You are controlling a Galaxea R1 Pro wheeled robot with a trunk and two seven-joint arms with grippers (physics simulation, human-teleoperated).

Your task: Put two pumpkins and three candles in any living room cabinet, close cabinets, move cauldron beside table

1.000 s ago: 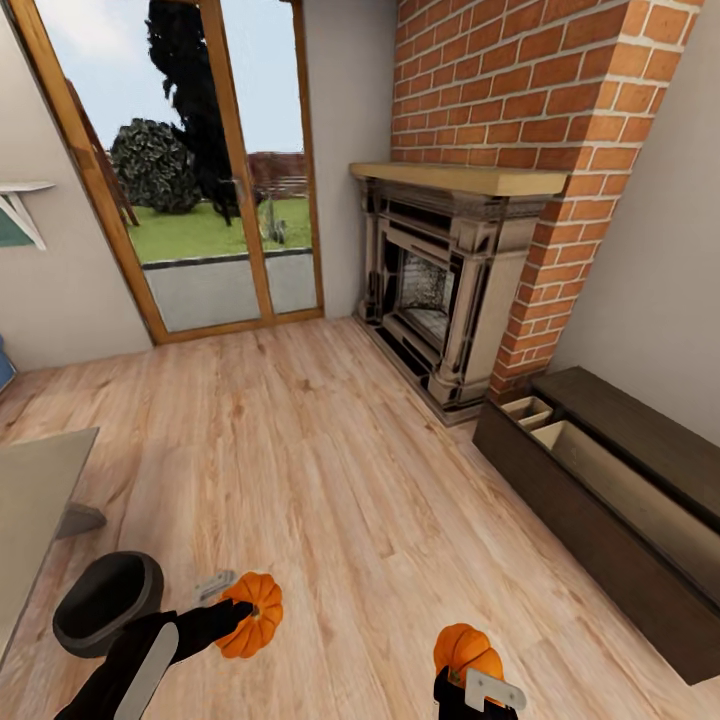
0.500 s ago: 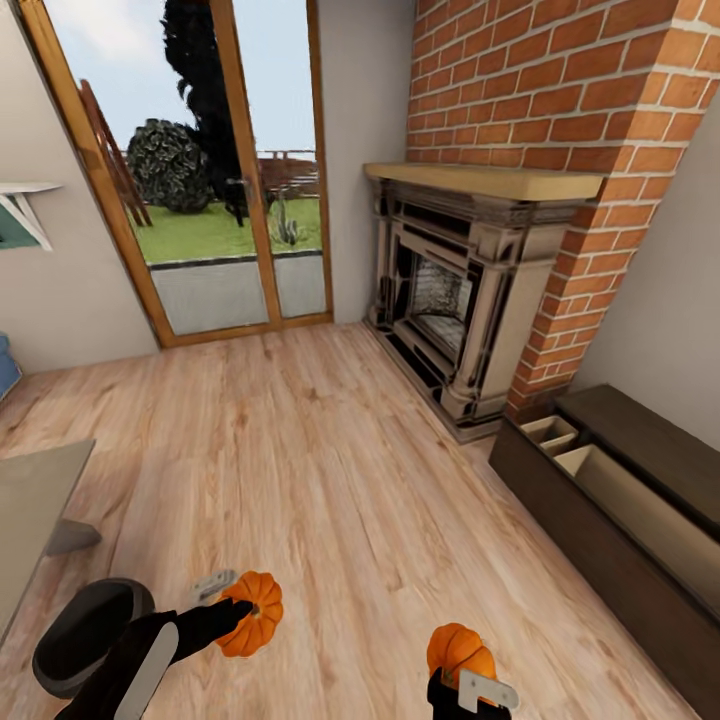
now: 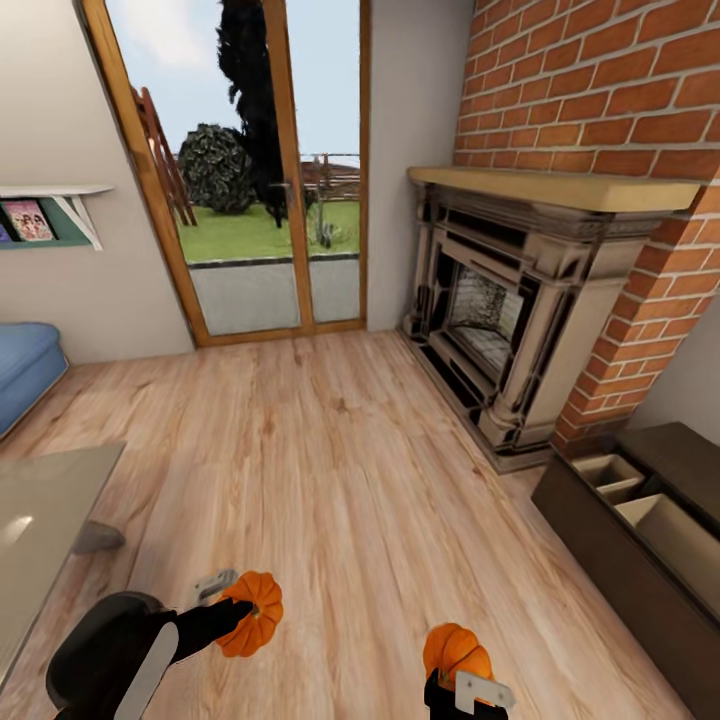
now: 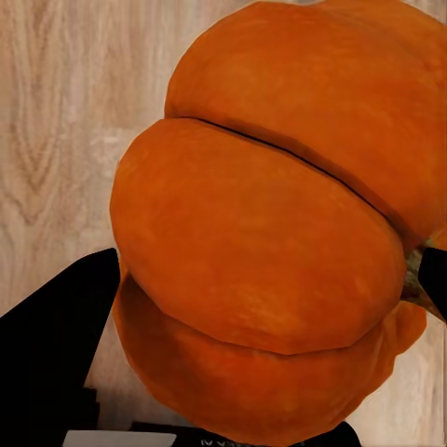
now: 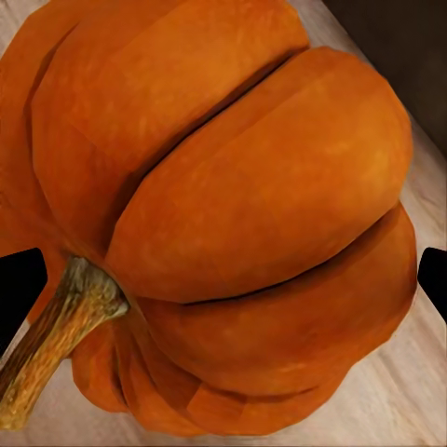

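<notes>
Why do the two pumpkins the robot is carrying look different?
The left claw's pumpkin is turned on its side, its middle dimple facing the camera; the right claw's pumpkin shows its rounded side. The left one is gripped across its stem end and base, the right one across its sides. Both are orange, ribbed and alike in size.

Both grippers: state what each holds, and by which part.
Left gripper holds a pumpkin across its stem end and base. Right gripper holds the other pumpkin, across its sides; its stem is free.
</notes>
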